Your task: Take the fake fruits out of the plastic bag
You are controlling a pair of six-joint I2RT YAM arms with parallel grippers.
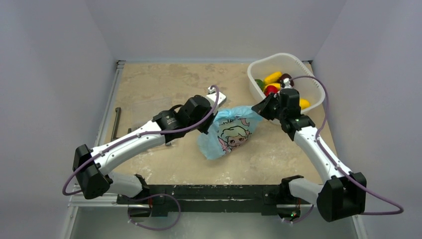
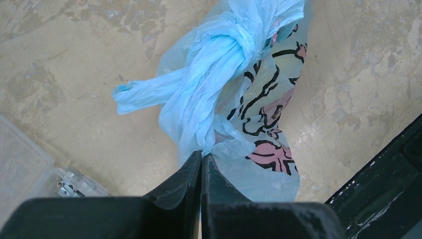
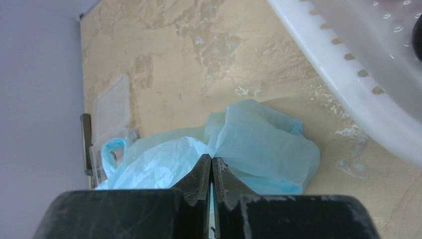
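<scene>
- The plastic bag [image 1: 230, 133] is seen held up off the table [image 1: 164, 82] between the two arms, with its cartoon print facing up.
- Left gripper [image 2: 201, 160]: the jaws are pressed together, and a fold of bag film is pinched at the tips, below the twisted blue part.
- Right gripper [image 3: 211, 163]: the jaws are likewise clamped on crumpled film at the bag's far-right end.
- Fake fruits [image 1: 272, 78] (yellow, red and green pieces) are observed in the white basket [image 1: 259, 65] at the far right corner.
- The bag's contents cannot be determined.
- A clear box [image 2: 22, 164] is noted to the left of the bag.
</scene>
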